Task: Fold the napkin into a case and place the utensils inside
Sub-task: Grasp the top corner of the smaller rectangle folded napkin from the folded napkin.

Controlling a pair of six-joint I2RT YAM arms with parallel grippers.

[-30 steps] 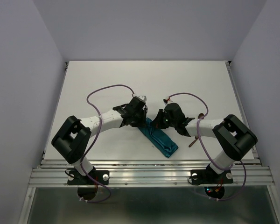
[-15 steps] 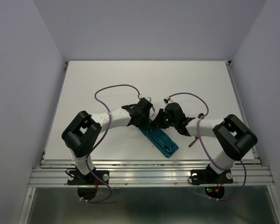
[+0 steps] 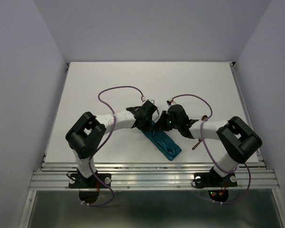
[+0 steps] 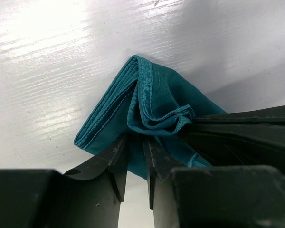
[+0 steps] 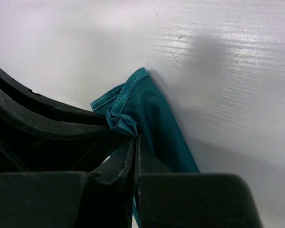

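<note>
The napkin (image 3: 164,143) lies folded as a narrow strip, slanting across the table (image 3: 109,78) near the middle of its near edge. Both arms crowd its far end and hide that end from above. The right gripper (image 5: 134,142) is closed tight, pinching a bunched fold of the cloth at its tips. The left gripper (image 4: 136,142) stands narrow, its fingers (image 4: 118,159) astride the cloth's edge. We cannot tell whether they press it. Near the right edge, the right forearm covers most of the utensils (image 3: 196,144); only reddish-brown bits show beside it. A purple cable (image 3: 116,88) loops over each arm. Since a second ago the left arm has swung inward and its gripper has closed in on the right one. The napkin has not moved.
</note>
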